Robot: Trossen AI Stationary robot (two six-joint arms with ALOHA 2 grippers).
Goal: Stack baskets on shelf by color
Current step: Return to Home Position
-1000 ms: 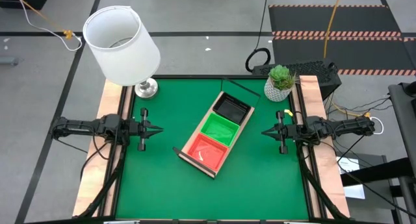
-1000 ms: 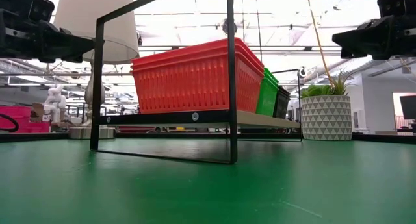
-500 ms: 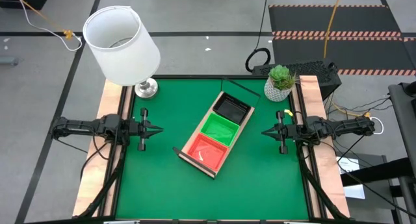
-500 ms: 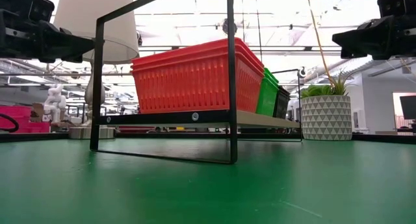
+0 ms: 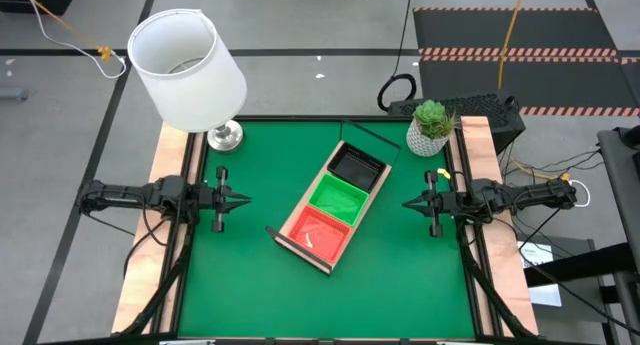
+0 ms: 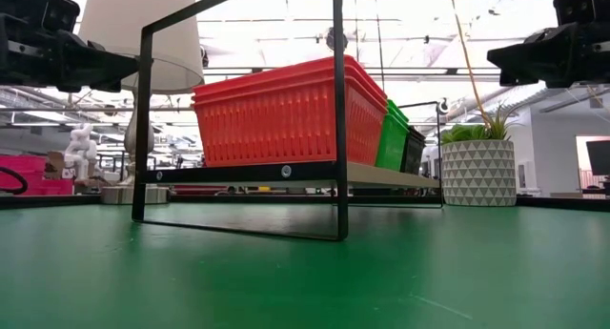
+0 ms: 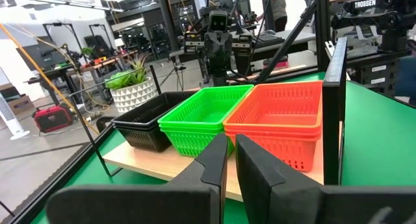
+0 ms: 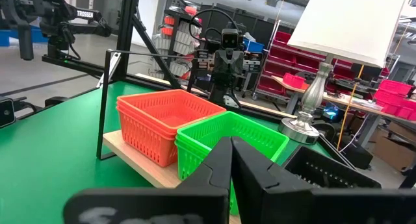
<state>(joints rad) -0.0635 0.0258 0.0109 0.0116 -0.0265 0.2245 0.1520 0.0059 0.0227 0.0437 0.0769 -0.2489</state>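
The shelf (image 5: 378,192), a light-wood board in a thin dark frame, lies diagonally on the green mat. On it sit three basket stacks: orange-red (image 5: 318,232) nearest, green (image 5: 337,199) in the middle, black (image 5: 357,167) farthest. The low view shows the orange-red stack (image 6: 281,114) in front, with green (image 6: 392,136) and black (image 6: 413,148) behind. My left gripper (image 5: 243,197) hovers shut at the table's left edge, above the mat. My right gripper (image 5: 408,204) hovers shut at the right edge. Both point toward the shelf and are apart from it.
A white lamp (image 5: 187,69) stands at the table's far left corner. A potted plant (image 5: 431,127) stands at the far right corner. Open green mat (image 5: 250,295) lies near the front edge and on both sides of the shelf.
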